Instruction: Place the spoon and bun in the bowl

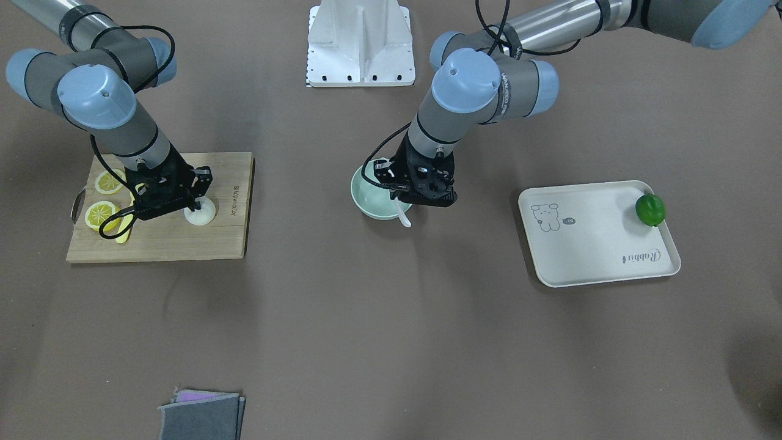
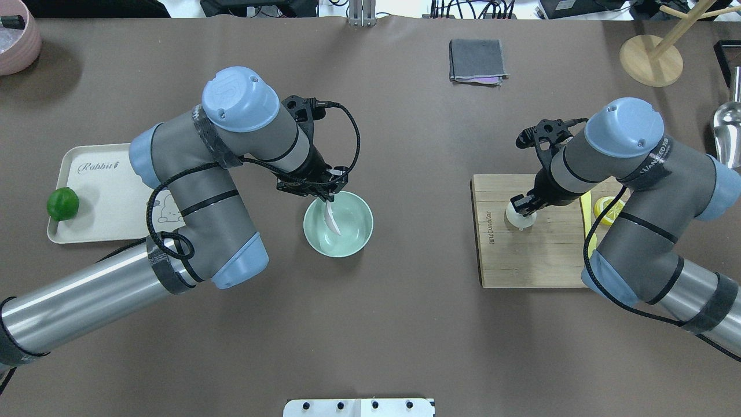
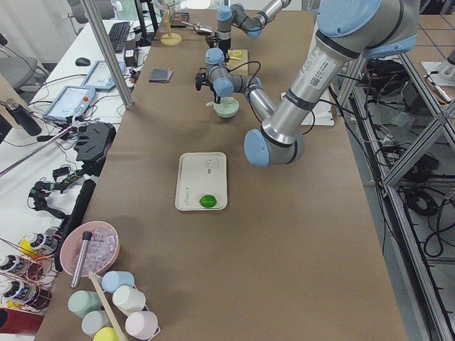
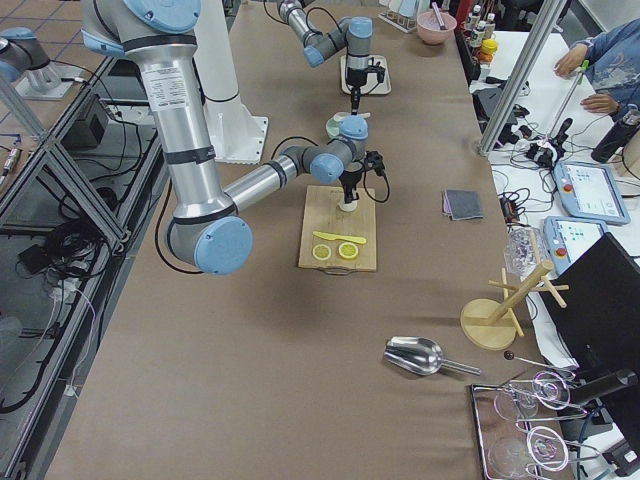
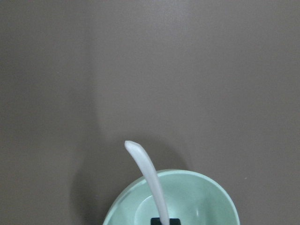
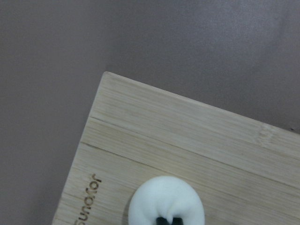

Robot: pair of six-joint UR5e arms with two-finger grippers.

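White-on-mint: clamps spoon [image 5: 147,178] in left jaws, scoop below inside bowl [image 5: 211,197], handle overhanging rim; might tip out once let go. Cannot tell grip of narrow right jaws on bun [image 6: 164,199] beneath; might slip.

Front view from across the table [image 1: 391,342], steeply down, robot base [image 1: 360,43] at top. Overhead from behind the robot, same tabletop seen flipped. Side views from each table end, far off, small detail probably unreliable. Wrist views very close, looking down on bowl [image 5: 206,197] and cutting board [image 6: 197,136]; both also overhead.
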